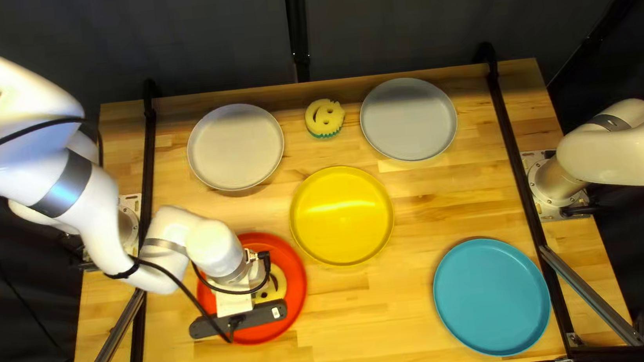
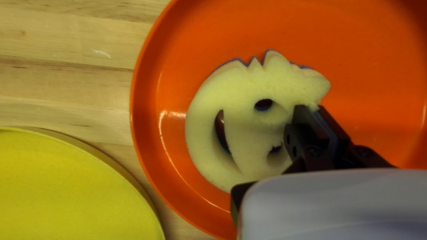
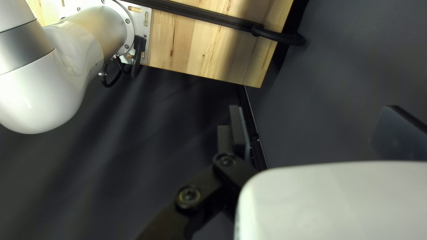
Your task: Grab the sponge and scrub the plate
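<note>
Sponge [image 2: 249,84] edge pinched in your left gripper [image 2: 312,108], laid flat over red plate [image 1: 295,278], likely for scrub contact; right gripper [image 3: 316,122] spread.

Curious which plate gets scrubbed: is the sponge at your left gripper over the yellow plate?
No, that sponge is over the red plate, and the yellow plate lies beside it.

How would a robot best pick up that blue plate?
Probably by the raised rim of the blue plate, pinched from above on the side facing the yellow plate. It lies flat and looks too broad to grasp across, and its opposite side sits close to a black rail.
</note>
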Robot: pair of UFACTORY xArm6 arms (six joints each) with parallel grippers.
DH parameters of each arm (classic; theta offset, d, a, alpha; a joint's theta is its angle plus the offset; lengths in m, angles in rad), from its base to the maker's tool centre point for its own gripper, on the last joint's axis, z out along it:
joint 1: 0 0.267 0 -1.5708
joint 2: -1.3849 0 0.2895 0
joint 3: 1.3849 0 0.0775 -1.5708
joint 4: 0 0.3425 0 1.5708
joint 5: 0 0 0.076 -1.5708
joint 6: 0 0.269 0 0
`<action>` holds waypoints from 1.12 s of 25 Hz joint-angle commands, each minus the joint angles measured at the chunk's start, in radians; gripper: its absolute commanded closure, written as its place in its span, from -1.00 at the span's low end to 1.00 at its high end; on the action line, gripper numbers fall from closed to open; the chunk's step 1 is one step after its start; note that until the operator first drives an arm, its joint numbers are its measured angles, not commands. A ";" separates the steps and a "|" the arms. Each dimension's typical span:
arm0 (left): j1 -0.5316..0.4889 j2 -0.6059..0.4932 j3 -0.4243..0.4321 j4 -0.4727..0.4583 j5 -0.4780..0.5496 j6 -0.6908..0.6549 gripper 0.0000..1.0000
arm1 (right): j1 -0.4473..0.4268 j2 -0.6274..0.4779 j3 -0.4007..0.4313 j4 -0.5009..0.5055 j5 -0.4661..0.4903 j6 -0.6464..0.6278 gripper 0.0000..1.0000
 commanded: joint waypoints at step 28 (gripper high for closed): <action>-0.137 -0.249 0.275 -0.052 -0.040 -0.184 1.00 | 0.000 0.000 0.000 0.000 0.000 0.000 -1.00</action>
